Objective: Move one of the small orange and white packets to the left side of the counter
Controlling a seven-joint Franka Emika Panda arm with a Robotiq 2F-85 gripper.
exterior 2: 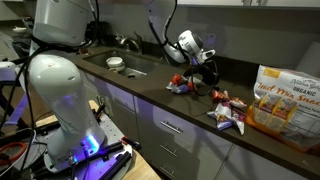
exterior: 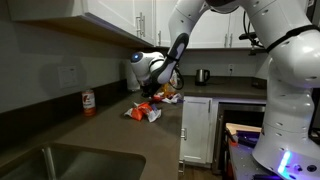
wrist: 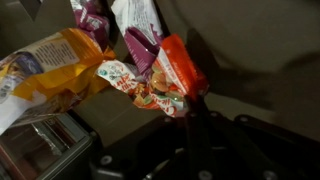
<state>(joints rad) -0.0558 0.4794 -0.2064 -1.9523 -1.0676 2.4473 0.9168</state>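
An orange and white packet [wrist: 150, 90] fills the middle of the wrist view. My gripper [wrist: 180, 110] has its dark fingers closed together on the packet's red edge. In both exterior views the gripper [exterior: 158, 92] [exterior 2: 198, 75] hangs low over the dark counter [exterior: 105, 135] [exterior 2: 140, 78], with the packet [exterior: 145, 112] [exterior 2: 180, 84] at its tips. I cannot tell if the packet is off the surface. More small packets [exterior 2: 226, 110], some purple [wrist: 135, 40], lie beside a large yellow snack bag [exterior 2: 285, 95] [wrist: 55, 65].
A steel sink [exterior: 50, 160] [exterior 2: 122, 62] is set into the counter at the far end from the snack bag. A red bottle [exterior: 88, 102] stands by the wall. A kettle [exterior: 202, 75] stands on the back counter. Wall cabinets [exterior: 110, 15] hang above.
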